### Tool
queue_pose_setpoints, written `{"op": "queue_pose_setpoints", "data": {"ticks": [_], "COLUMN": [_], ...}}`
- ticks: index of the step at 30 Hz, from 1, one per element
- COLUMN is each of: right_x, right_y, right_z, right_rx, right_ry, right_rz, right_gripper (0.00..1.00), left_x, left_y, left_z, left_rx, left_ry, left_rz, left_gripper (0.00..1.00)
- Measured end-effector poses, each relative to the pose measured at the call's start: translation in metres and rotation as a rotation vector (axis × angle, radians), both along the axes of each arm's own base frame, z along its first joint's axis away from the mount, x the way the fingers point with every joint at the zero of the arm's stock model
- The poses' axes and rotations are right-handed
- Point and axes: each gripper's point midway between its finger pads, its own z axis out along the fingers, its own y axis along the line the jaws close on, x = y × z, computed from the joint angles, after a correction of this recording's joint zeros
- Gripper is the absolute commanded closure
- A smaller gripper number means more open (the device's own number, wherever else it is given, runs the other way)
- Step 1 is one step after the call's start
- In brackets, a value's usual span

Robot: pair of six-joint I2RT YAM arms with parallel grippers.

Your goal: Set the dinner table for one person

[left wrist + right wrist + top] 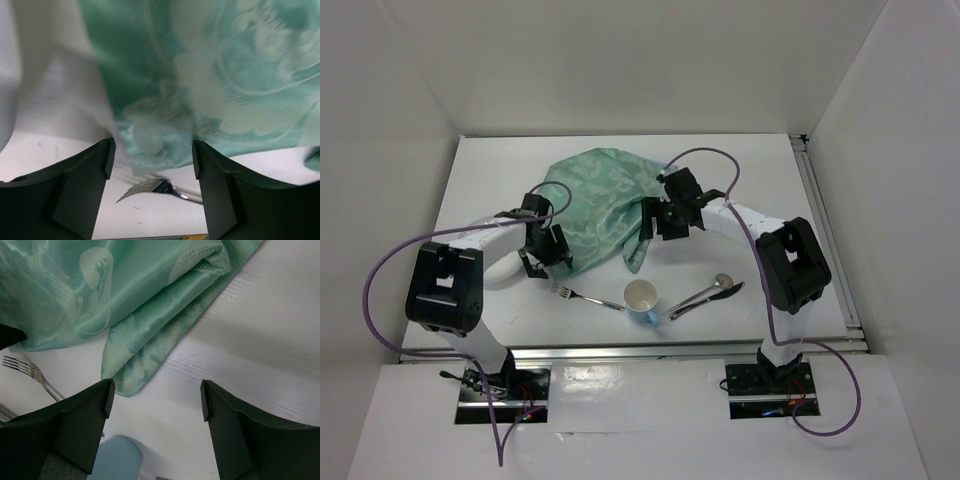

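Near edge: metal rail runs along the white dinner table, which fills the floor of a plain white-walled enclosure.

Just inside that edge, centre: blue and white mug, upright. A fork lies to its left and a spoon to its right, with a knife alongside.

Mid-table: left gripper is at the left side of the pale green placemat, jaws spread and holding nothing. Right gripper is over the placemat's right fold, jaws likewise apart and empty.

Placemat is rumpled, reaching from the centre towards the far edge. A second rail lines the right edge.
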Motion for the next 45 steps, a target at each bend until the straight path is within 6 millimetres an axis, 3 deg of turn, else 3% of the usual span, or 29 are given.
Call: {"op": "queue_pose_setpoints", "data": {"ticks": [4,5,11,15,16,18,19,20,27,32,40,43,45], "right_x": [0.002,0.004,0.008,0.001,0.002,0.003,0.004,0.004,0.019,0.046,0.102,0.102,0.087], "right_y": [0.005,0.008,0.028,0.042,0.044,0.05,0.051,0.051,0.034,0.0,-0.091,-0.112,-0.126], "right_z": [-0.01,-0.015,-0.038,-0.043,-0.042,-0.043,-0.044,-0.045,-0.044,-0.011,0.081,0.108,0.118], "right_rx": [-0.01,-0.015,-0.033,-0.021,-0.016,-0.006,-0.004,-0.007,-0.072,-0.083,-0.138,-0.183,-0.212], "right_ry": [0.017,0.025,0.055,0.073,0.072,0.072,0.074,0.073,0.034,-0.052,-0.305,-0.391,-0.433], "right_rz": [0.008,0.011,0.047,0.076,0.079,0.079,0.072,0.068,-0.029,-0.116,-0.321,-0.371,-0.4], "right_gripper": [0.18,0.18,0.25,0.42,0.56,0.74,0.89,0.97,1.0,1.0,1.0,0.98,0.95], "left_x": [0.021,0.024,0.035,0.057,0.063,0.077,0.083,0.088,0.106,0.126,0.151,0.15,0.143], "left_y": [-0.009,-0.011,-0.016,-0.02,-0.021,-0.024,-0.025,-0.026,-0.024,-0.024,-0.023,-0.023,-0.022], "left_z": [-0.002,-0.003,0.006,0.034,0.041,0.06,0.069,0.076,0.116,0.154,0.207,0.208,0.199], "left_rx": [-0.02,-0.026,-0.031,-0.038,-0.04,-0.047,-0.05,-0.052,-0.029,-0.02,-0.022,-0.022,-0.017], "left_ry": [-0.01,-0.015,-0.008,-0.06,-0.077,-0.119,-0.138,-0.155,-0.224,-0.298,-0.434,-0.436,-0.415], "left_rz": [-0.005,-0.007,-0.026,-0.03,-0.031,-0.032,-0.034,-0.035,-0.048,-0.063,-0.079,-0.086,-0.099], "left_gripper": [0.78,1.0,1.0,1.0,1.0,1.0,1.0,1.0,1.0,1.0,1.0,1.0,1.0]}}
